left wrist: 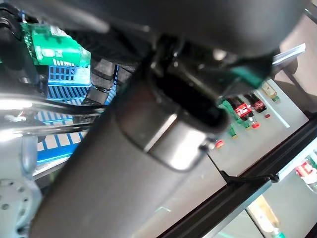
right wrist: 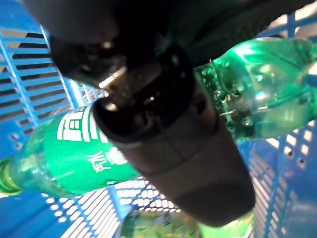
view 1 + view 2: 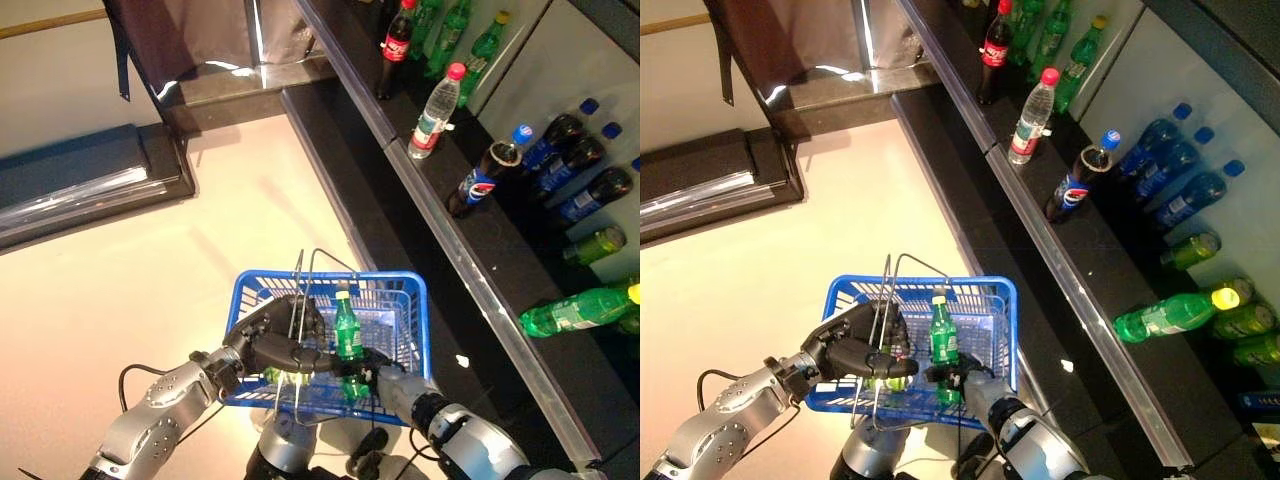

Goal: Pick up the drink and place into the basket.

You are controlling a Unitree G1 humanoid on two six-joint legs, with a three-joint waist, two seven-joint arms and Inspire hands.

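Observation:
A blue plastic basket (image 3: 330, 279) hangs low in front of me. My left hand (image 3: 268, 340) is curled round its wire handles (image 3: 300, 290). A green drink bottle (image 3: 346, 326) with a yellow cap stands upright inside the basket, and my right hand (image 3: 385, 383) is shut round its lower part from the near right. In the right wrist view the held bottle (image 2: 267, 89) shows past the thumb (image 2: 163, 129). A second green bottle (image 2: 74, 153) lies on the basket's floor beside it.
A long dark shelf (image 3: 470, 270) runs along the right. On it stand a cola bottle (image 3: 397, 45), a clear bottle with a pink cap (image 3: 435, 110) and a dark cola with a blue cap (image 3: 485, 170). More bottles (image 3: 575, 310) lie further right. Pale floor (image 3: 150, 270) spreads left.

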